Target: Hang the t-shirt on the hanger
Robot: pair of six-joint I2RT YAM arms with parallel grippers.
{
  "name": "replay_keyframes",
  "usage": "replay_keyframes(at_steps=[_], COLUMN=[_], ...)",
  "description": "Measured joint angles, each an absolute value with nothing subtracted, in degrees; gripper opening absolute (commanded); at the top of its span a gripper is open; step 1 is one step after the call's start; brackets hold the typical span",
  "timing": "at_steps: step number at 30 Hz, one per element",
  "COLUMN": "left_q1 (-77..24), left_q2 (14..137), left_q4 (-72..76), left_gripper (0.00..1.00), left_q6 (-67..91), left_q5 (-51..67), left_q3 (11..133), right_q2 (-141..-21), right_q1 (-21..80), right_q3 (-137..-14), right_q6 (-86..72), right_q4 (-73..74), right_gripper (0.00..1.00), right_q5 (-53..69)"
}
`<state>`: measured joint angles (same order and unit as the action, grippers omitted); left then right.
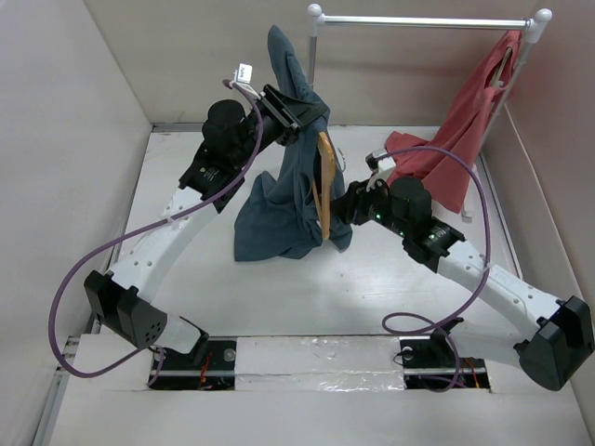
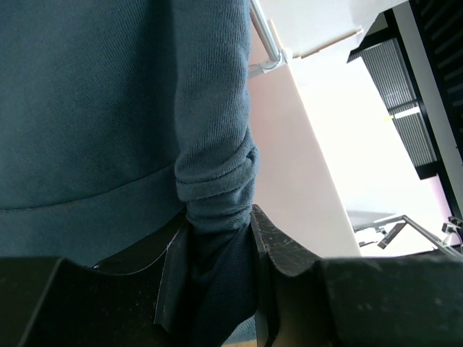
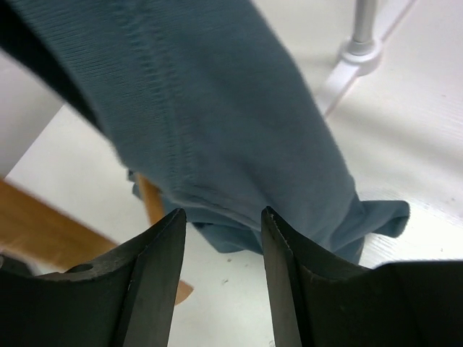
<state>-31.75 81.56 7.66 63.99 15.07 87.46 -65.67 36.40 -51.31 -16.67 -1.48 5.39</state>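
The left fingers pinch the bunched t-shirt, hoisted against the hanger. The right fingers stand parted, empty, beside the hanger. Seating the shirt on it apparently remains.

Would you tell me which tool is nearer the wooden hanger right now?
Right. The right tool stands open beside the lower end of the hanger; the left tool, shut on the t-shirt, is off past its top end.

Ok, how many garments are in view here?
2. The slate-blue t-shirt hangs from the left tool; a coral-red garment hangs from the white rail at right, trailing onto the table. None appears hidden.
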Motion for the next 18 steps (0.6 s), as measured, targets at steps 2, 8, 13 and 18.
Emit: replay_keyframes(at_steps=[2, 8, 13, 18], left_q1=[-31.7, -31.7, -31.7, -31.4], left_q2=[81.6, 81.6, 81.6, 81.6], left_q4=[7.7, 7.4, 7.4, 7.5], left_gripper=[0.0, 0.0, 0.0, 0.0], left_q6=[64.1, 64.5, 64.9, 65.5], left_q5=[15.1, 15.9, 16.8, 17.7], left_q3=[87.5, 87.8, 88.8, 89.6], right_q2=[-65.3, -66.7, -68.6, -71.6], right_q1=[36.4, 36.4, 36.4, 36.9], right_q3=[-51.3, -53.0, -54.6, -56.4], right_q6=[-16.3, -15.3, -14.9, -14.7], right_q4=[-1.6, -0.1, -0.6, -2.2], right_gripper=[0.52, 0.53, 0.47, 0.02], right_q5=[7.2, 9.7, 8.4, 5.4])
